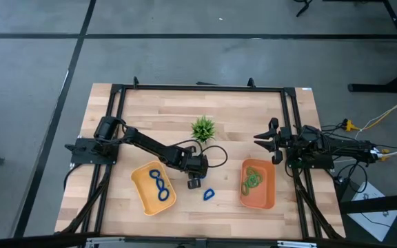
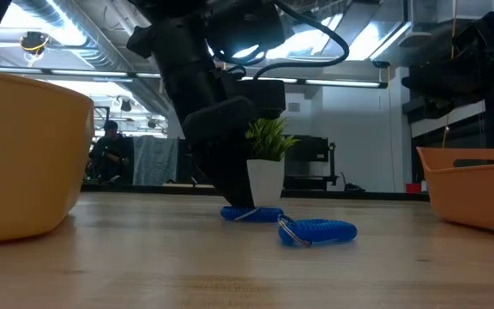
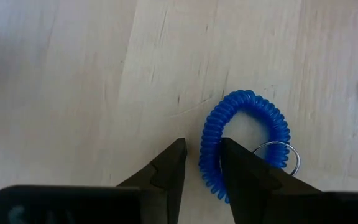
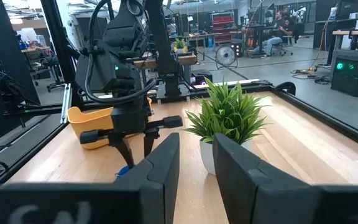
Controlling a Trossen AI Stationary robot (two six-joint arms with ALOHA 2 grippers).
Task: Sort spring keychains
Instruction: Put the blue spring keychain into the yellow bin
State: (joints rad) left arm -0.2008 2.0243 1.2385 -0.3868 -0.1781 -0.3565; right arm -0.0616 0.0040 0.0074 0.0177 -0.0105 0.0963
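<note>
Left gripper (image 3: pixel 202 163) astride blue spring keychain (image 3: pixel 246 138); no legible writing.

three dark blue spring keychains (image 1: pixel 160 184) lie in the left yellow tray (image 1: pixel 143 198). a tangle of light green ones (image 1: pixel 252 179) sits in the right orange tray (image 1: pixel 267 200). one blue coil (image 3: pixel 244 140) with a metal ring lies flat on the wooden table (image 1: pixel 240 117) between them, another blue one (image 1: pixel 208 193) near it.

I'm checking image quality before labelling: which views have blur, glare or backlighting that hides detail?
Low view: bright ceiling lights behind leave the left arm a dark silhouette; the near yellow tray looks soft. Left wrist view: the blue keychain is sharp, the fingers blurred. Right wrist view: near fingers soft, the plant clear.
</note>
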